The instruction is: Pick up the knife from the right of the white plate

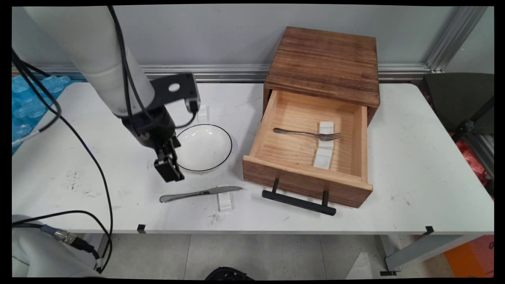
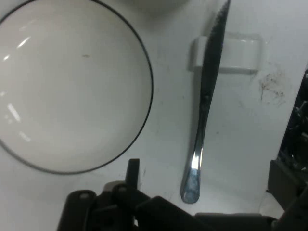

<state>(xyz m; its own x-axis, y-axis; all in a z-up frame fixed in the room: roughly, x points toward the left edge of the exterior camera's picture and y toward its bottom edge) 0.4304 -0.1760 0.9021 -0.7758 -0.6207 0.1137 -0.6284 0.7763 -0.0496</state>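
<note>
Pincer (image 1: pixel 169 169) hangs low over the table (image 1: pixel 118 185), holding nothing, its fingers (image 2: pixel 134 169) spread. The knife (image 1: pixel 199 193) lies just beneath it, on its near side, with the handle end between the fingers in the hand view. The blade is propped on a white rest (image 1: pixel 225 202). A black-rimmed bowl (image 1: pixel 205 148) sits just beside the pincer, to its right. Well apart, farther right, an open wooden drawer (image 1: pixel 307 183) holds a fork (image 1: pixel 307 134).

Grey wall (image 1: pixel 221 35), tiled floor (image 1: pixel 252 254)

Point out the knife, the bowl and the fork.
knife (image 2: pixel 208 91), hand view, mid-blade.
bowl (image 1: pixel 203 146), main view, inner white surface.
fork (image 1: pixel 303 133), main view, middle of the handle, inside the open drawer (image 1: pixel 305 185).
</note>
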